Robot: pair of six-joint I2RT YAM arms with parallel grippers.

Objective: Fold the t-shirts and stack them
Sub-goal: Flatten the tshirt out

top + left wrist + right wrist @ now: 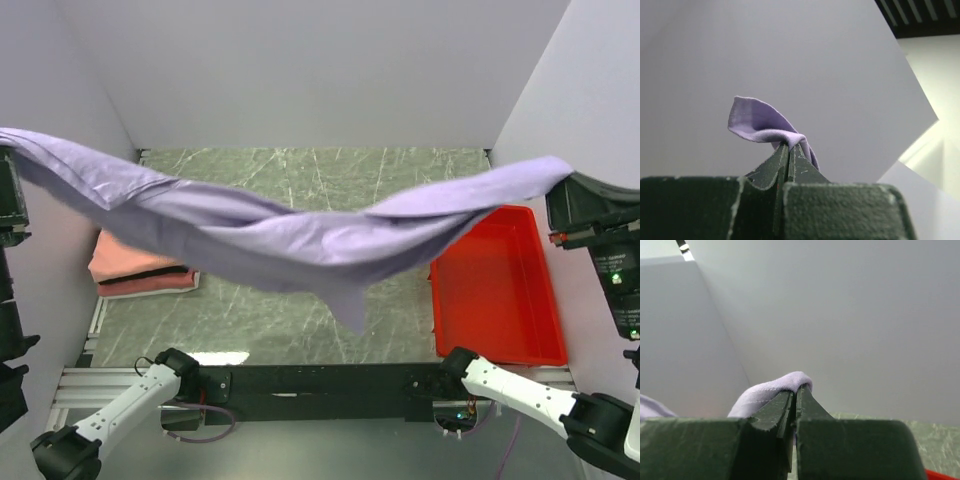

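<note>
While both jaw pairs clench its ends, the pale-lavender cotton t-shirt sags between left gripper and right gripper.

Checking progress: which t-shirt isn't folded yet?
The lavender t-shirt, hanging stretched between the left tool and right tool; the pink ones lie folded at left.

No lettering, label, brand or number is legible in any of the views.

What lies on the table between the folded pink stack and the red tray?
Bare tabletop, per the top view; the lavender shirt hangs above it.
</note>
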